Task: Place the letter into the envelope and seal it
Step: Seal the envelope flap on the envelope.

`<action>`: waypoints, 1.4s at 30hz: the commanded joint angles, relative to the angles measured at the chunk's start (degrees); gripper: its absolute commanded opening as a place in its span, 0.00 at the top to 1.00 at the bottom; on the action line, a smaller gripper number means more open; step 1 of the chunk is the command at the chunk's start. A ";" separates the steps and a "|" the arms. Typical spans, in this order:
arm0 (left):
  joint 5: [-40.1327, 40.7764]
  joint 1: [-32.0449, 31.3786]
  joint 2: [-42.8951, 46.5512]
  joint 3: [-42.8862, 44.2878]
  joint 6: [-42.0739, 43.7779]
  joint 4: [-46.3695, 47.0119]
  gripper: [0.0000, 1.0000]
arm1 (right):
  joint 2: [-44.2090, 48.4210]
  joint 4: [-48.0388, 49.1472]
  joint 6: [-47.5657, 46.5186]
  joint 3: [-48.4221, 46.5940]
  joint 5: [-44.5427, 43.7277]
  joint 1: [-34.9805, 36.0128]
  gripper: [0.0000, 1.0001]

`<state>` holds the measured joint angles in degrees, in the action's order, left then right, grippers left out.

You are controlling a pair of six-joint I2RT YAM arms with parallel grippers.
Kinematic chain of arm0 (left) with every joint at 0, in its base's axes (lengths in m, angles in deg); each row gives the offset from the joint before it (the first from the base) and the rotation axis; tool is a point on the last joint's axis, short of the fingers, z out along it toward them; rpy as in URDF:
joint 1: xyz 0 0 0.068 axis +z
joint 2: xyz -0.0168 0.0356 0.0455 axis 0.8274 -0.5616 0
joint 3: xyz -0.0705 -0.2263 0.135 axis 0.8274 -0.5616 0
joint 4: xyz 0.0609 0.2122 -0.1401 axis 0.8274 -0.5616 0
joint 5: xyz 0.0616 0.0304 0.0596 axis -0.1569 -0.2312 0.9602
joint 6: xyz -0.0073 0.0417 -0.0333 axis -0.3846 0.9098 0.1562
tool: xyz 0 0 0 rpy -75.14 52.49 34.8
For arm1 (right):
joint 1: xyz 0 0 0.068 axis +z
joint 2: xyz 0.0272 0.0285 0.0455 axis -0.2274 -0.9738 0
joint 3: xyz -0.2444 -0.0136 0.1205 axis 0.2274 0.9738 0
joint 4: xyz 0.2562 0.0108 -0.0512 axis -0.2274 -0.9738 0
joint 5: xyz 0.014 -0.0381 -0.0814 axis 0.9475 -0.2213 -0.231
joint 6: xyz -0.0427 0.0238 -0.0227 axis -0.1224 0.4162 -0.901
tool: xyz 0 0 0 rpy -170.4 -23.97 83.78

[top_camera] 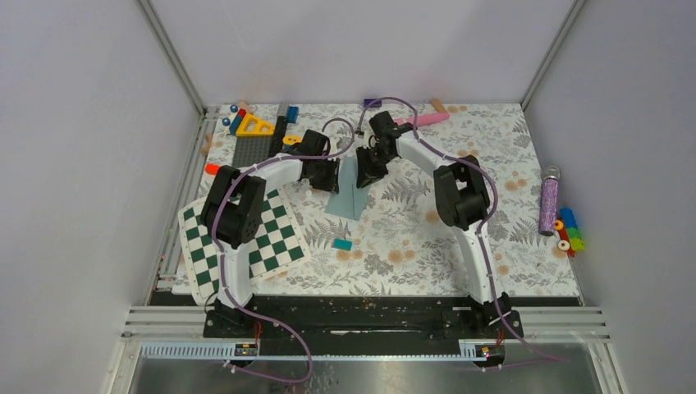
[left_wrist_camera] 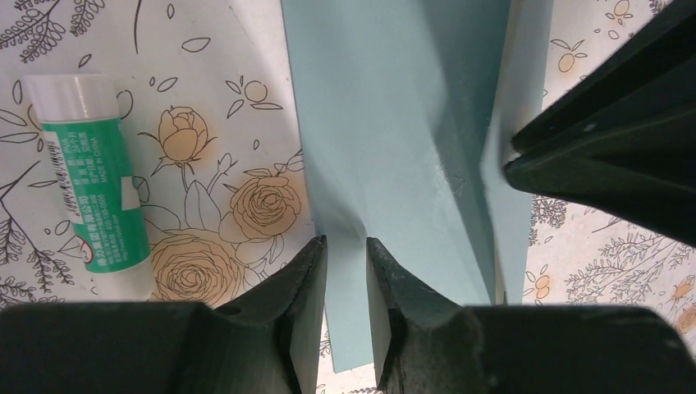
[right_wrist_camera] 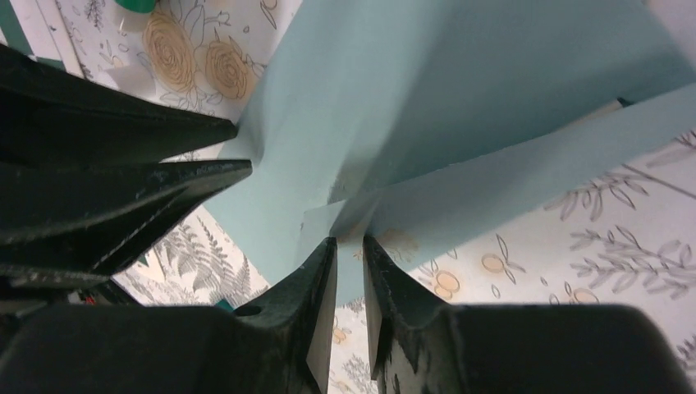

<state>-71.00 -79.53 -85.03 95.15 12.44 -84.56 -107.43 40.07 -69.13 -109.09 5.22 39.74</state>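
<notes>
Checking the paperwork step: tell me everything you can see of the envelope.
The envelope is matte, muted blue-green paper. A crease runs along it and one layer is lifted, so it does not lie flat. It sits mid-table on the floral cloth and looks narrower toward its far end. The left claw and right claw meet it there, with paper showing in each narrow finger gap. Whether either claw pinches it is unclear.

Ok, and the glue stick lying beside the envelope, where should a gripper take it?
Probably across the green-labelled middle, from straight above. The glue stick lies on its side on the table, apart from the envelope, with room on both sides of its round barrel.
</notes>
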 commanded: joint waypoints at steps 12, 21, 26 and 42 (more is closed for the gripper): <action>-2.77 -0.20 -0.76 -0.65 -0.58 -1.15 0.75 | -6.33 -11.60 -6.40 -13.31 -10.63 4.50 0.78; -3.59 -0.12 -0.46 -0.59 -0.95 -1.13 0.76 | -8.24 -15.75 -8.96 -17.40 -12.18 6.18 1.00; -3.79 0.02 0.13 -0.84 -1.12 -1.13 0.76 | -7.49 -16.85 -9.00 -16.15 -13.43 6.89 1.00; -13.11 0.41 1.42 -5.30 -9.15 4.20 0.76 | -5.01 -15.24 -7.68 -11.36 -16.23 8.51 1.00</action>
<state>-79.20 -78.68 -84.44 91.98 6.56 -81.58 -114.78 24.73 -78.13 -122.71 -8.35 46.21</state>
